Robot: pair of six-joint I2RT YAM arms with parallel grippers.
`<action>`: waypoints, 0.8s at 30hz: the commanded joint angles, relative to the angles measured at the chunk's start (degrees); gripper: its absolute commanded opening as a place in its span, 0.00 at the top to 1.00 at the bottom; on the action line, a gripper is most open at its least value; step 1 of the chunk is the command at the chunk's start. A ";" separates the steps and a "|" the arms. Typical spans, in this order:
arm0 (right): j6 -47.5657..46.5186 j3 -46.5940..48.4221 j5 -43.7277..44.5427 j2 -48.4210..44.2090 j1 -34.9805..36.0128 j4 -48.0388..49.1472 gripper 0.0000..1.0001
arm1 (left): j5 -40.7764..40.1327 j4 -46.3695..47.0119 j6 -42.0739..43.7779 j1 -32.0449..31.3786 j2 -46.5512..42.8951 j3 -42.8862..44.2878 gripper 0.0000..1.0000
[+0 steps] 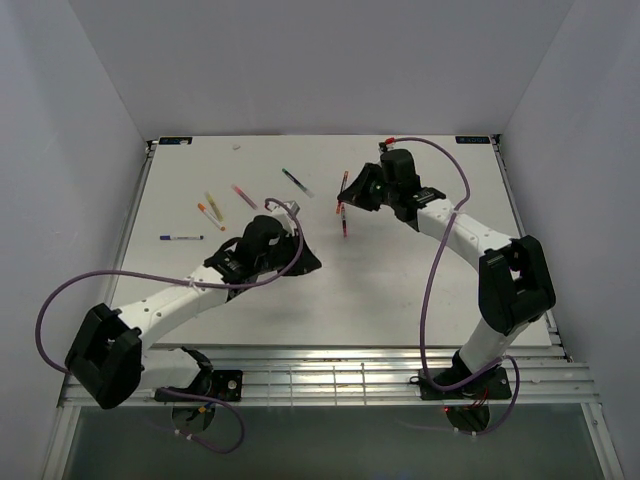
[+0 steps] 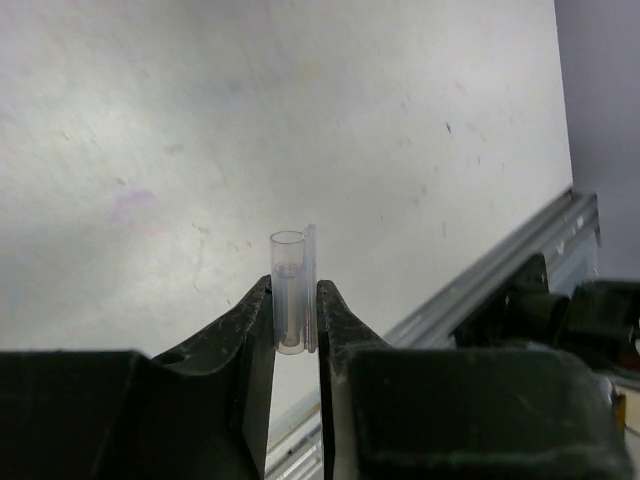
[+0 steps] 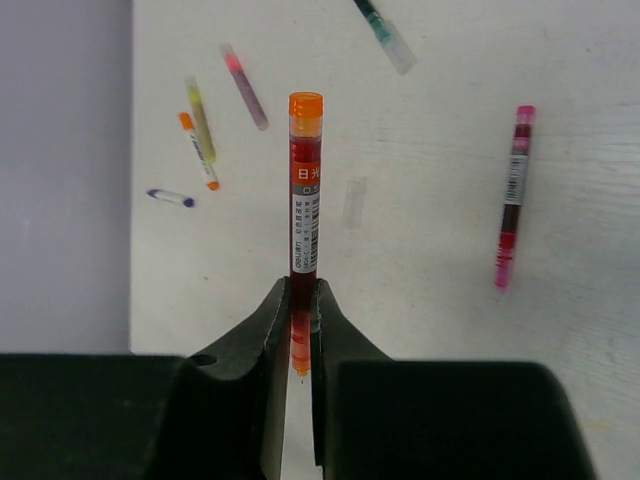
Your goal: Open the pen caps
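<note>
My left gripper (image 2: 295,292) is shut on a clear plastic pen cap (image 2: 290,262) that stands upright between the fingers, above the white table; in the top view this gripper (image 1: 286,208) is at table centre. My right gripper (image 3: 302,292) is shut on the lower part of an orange pen (image 3: 305,190); its bare tip shows between the fingers. In the top view the right gripper (image 1: 346,192) is right of the left one. Another clear cap (image 3: 354,200) lies on the table beyond the orange pen.
A pink-red pen (image 3: 511,200) lies to the right, also seen in the top view (image 1: 345,222). A green pen (image 1: 297,183), pink pen (image 1: 244,196), yellow pen (image 1: 212,200), orange pen (image 1: 210,215) and blue pen (image 1: 180,238) lie back left. The slatted table edge (image 2: 500,280) is near.
</note>
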 commanded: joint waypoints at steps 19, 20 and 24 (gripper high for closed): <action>-25.52 15.30 3.39 16.03 -2.68 -20.64 0.92 | 2.36 -1.35 14.19 23.74 27.86 24.80 0.98; -25.61 15.83 2.86 17.86 -2.94 -20.55 0.92 | 2.73 -0.82 14.37 23.92 28.83 25.25 0.98; -26.13 18.90 1.01 21.39 -3.91 -20.64 0.92 | 3.26 0.15 14.55 24.27 34.53 27.80 0.97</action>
